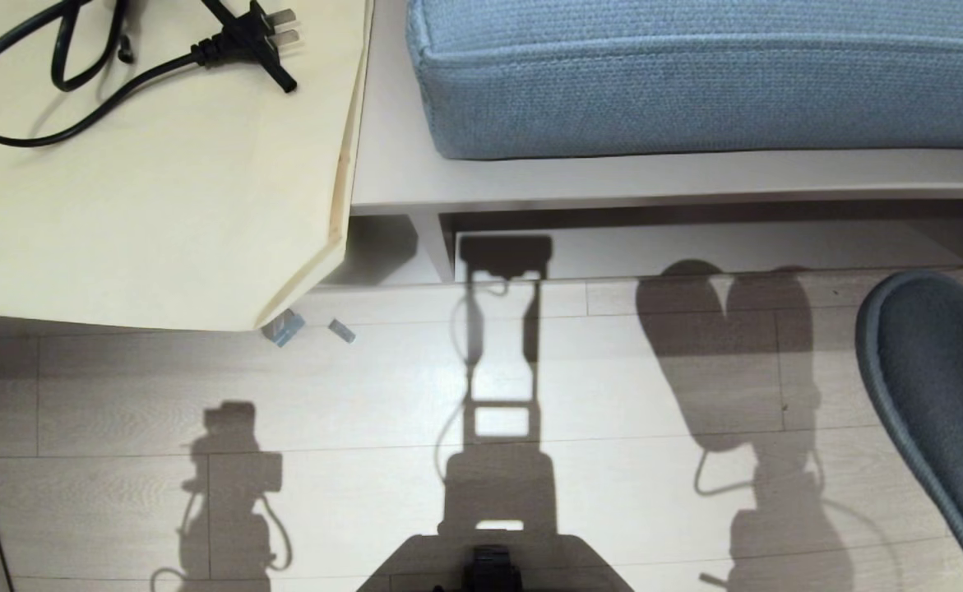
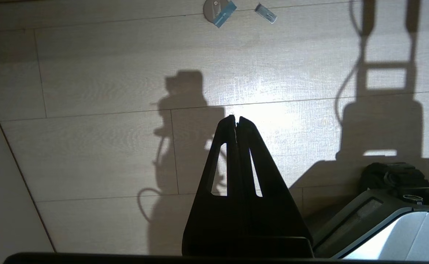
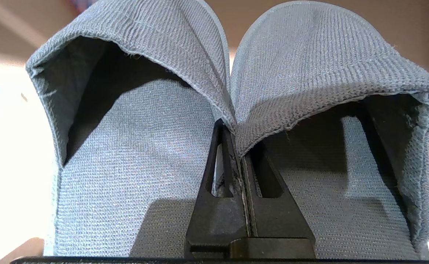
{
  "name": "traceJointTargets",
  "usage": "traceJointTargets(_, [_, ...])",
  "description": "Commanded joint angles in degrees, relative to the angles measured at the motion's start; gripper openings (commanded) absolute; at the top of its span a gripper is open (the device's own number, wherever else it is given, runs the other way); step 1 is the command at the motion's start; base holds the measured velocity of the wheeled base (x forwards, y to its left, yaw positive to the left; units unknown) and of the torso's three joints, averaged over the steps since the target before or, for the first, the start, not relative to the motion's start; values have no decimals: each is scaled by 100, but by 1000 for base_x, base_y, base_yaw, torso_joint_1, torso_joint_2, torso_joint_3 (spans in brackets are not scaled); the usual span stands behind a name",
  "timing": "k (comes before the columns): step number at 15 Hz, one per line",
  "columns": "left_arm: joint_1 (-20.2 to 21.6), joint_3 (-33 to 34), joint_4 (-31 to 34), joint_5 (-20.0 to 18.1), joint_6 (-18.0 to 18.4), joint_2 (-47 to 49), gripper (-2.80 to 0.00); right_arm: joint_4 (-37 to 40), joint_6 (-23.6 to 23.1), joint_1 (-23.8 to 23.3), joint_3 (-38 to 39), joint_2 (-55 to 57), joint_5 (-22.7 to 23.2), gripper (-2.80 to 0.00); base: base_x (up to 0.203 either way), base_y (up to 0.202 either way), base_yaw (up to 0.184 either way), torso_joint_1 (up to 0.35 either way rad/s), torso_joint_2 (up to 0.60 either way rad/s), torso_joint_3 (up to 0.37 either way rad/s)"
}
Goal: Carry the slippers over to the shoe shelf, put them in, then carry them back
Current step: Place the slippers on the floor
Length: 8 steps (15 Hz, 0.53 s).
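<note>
The right claw (image 3: 238,126) pinched both slippers (image 3: 309,69) by their touching inner edges, carrying them as one, at four o'clock; the left claw (image 2: 236,119) hung shut, empty.

Nothing readable anywhere here, honestly. The little blue tape bits (image 1: 284,329) on the floor (image 1: 366,411) have no legible print.
</note>
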Motion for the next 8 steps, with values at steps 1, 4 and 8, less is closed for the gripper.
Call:
traceJointTargets(1, [0,44,-3,-24,99,7,-280,277,-22,39,452,-577,17,-280,0,0,0,0,0,0])
traceJointTargets(4, [0,44,-3,-17,41,7,-280,512,-76,57,825,-891,14,-280,0,0,0,0,0,0])
traceJointTargets(8, [0,44,-3,-15,41,7,-280,1420,-296,57,840,-1226,-154,-280,0,0,0,0,0,0])
